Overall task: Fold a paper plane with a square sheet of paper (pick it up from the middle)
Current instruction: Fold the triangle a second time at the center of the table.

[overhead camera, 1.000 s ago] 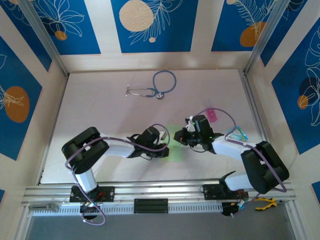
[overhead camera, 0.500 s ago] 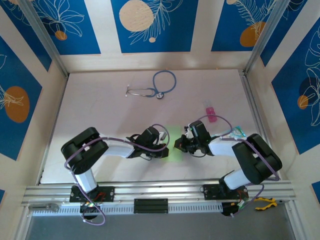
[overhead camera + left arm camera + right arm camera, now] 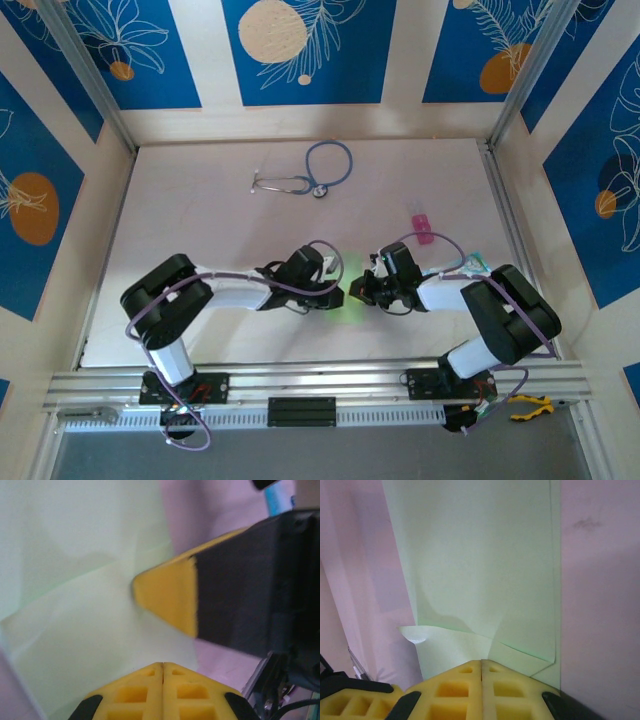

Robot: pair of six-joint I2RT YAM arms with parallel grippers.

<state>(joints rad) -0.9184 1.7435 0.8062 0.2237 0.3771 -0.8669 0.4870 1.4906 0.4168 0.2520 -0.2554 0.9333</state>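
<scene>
The square sheet of paper (image 3: 351,268) is pale green and lies on the table between my two arms, with one end folded over into a creased flap (image 3: 455,650). My left gripper (image 3: 336,285) is shut, its tips (image 3: 162,666) just above the paper (image 3: 75,580). My right gripper (image 3: 356,290) is shut too, its tips (image 3: 481,662) down on the folded flap. Nothing shows between either pair of jaws. In the left wrist view one yellow fingertip (image 3: 167,600) of the right gripper presses on the sheet close ahead of my left tips.
A blue stethoscope (image 3: 305,175) lies at the back of the table. A small pink block (image 3: 423,230) and a teal-and-white packet (image 3: 477,263) sit to the right, beside the right arm. A yellow-handled tool (image 3: 535,403) lies off the near right corner.
My right gripper has come down onto the paper. My left gripper has risen a little. Both stayed shut.
</scene>
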